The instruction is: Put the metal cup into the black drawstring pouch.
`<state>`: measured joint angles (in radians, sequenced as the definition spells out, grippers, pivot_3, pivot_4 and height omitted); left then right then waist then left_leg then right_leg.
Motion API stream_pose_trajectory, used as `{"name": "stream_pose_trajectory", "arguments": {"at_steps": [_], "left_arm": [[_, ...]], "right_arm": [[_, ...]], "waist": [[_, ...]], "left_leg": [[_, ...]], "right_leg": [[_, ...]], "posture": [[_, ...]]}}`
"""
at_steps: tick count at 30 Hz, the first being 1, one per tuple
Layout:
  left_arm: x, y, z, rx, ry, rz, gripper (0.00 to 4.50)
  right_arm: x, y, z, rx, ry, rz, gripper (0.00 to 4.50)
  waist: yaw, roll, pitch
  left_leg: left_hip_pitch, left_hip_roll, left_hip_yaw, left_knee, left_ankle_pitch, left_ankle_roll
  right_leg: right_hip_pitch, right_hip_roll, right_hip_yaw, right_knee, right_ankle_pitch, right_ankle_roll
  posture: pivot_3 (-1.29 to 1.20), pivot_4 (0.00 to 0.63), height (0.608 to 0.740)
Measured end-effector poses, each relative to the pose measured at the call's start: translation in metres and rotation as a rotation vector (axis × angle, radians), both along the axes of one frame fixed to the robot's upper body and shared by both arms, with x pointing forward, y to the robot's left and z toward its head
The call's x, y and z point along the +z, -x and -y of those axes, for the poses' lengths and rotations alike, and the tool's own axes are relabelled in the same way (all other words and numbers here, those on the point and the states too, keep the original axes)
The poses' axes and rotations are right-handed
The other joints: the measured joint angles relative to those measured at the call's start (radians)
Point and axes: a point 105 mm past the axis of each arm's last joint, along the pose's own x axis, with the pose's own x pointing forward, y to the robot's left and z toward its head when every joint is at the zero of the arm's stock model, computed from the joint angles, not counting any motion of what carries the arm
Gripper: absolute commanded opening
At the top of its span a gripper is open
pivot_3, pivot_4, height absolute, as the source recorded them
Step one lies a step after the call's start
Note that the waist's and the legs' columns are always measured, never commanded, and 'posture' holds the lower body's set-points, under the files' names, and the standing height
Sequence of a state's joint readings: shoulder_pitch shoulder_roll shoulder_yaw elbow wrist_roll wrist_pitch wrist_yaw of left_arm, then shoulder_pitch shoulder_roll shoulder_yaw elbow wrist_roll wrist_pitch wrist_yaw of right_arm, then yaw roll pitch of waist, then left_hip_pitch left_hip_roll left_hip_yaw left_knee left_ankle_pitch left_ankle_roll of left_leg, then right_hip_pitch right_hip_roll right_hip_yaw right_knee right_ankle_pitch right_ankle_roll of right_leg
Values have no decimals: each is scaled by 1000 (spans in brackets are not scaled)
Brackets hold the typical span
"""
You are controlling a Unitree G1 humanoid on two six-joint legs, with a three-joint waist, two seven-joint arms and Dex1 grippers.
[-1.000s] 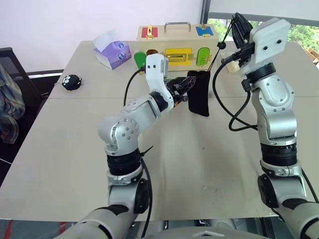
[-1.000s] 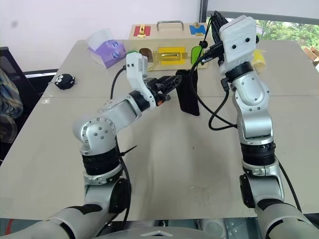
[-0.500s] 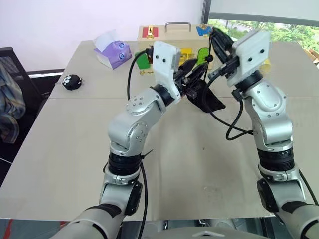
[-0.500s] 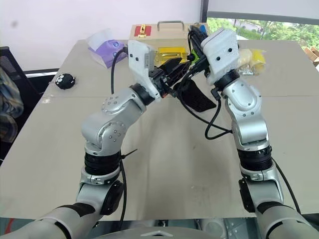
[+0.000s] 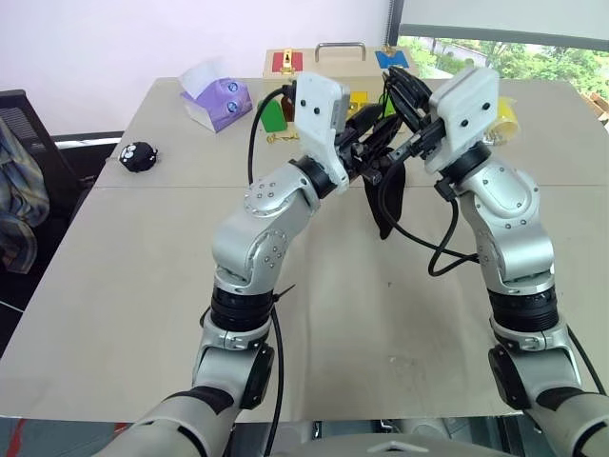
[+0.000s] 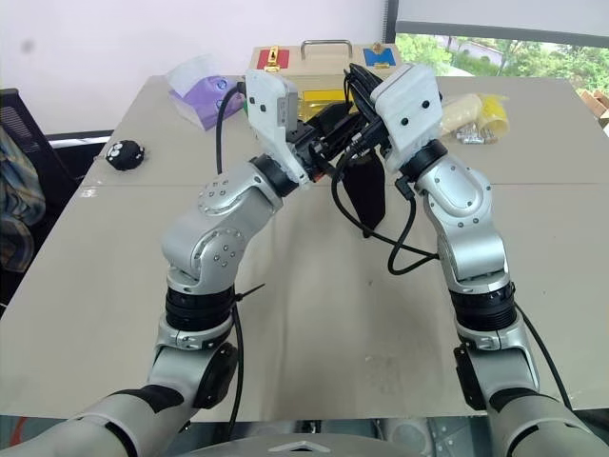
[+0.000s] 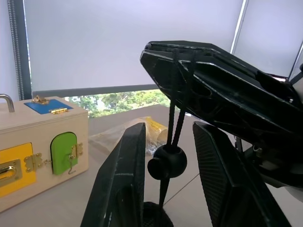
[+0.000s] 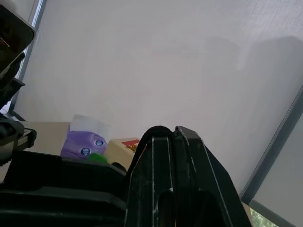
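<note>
Above the table point(image 5: 114, 286), black drawstring pouch point(image 6: 366, 195) hanging, mouth hidden behind both tools.

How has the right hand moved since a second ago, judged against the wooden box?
Yes. The right hand moved left across the wooden box, from beside its right end.
</note>
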<state>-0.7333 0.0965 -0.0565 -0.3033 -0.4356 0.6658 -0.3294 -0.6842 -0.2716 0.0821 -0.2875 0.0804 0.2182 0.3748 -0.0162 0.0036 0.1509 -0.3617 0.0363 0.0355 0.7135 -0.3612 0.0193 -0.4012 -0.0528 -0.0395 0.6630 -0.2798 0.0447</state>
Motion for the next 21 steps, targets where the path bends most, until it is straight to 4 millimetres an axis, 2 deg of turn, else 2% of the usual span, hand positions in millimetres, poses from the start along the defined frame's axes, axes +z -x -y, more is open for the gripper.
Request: {"name": "stream_pose_trajectory", "arguments": {"at_steps": [3,7,8,16,21], "left_arm": [[-2,1,2,-21,4,-23,1604],[-6,2,4,-54,0,-54,563],[-7,2,4,-60,-3,-65,176],[-13,0,3,-53,-32,-86,176],[-32,-4,1,-23,-108,-105,176]], "right_arm": [[1,1,-1,3,-2,-1,0],[0,1,-1,2,-3,-8,0],[0,0,-1,1,-3,-9,0],[5,2,-3,6,-26,3,0],[43,6,10,-47,-158,116,0]], "waist": [[0,0,0],[0,0,0],[0,0,0],[-1,0,0],[-2,0,0]], "left_leg": [[0,0,0,0,0,0],[0,0,0,0,0,0],[0,0,0,0,0,0],[0,0,0,0,0,0],[0,0,0,0,0,0]], "right_leg": [[0,0,0,0,0,0],[0,0,0,0,0,0],[0,0,0,0,0,0],[0,0,0,0,0,0],[0,0,0,0,0,0]], "posture": [[0,150,740],[0,150,740],[0,150,740],[0,150,740],[0,150,740]]}}
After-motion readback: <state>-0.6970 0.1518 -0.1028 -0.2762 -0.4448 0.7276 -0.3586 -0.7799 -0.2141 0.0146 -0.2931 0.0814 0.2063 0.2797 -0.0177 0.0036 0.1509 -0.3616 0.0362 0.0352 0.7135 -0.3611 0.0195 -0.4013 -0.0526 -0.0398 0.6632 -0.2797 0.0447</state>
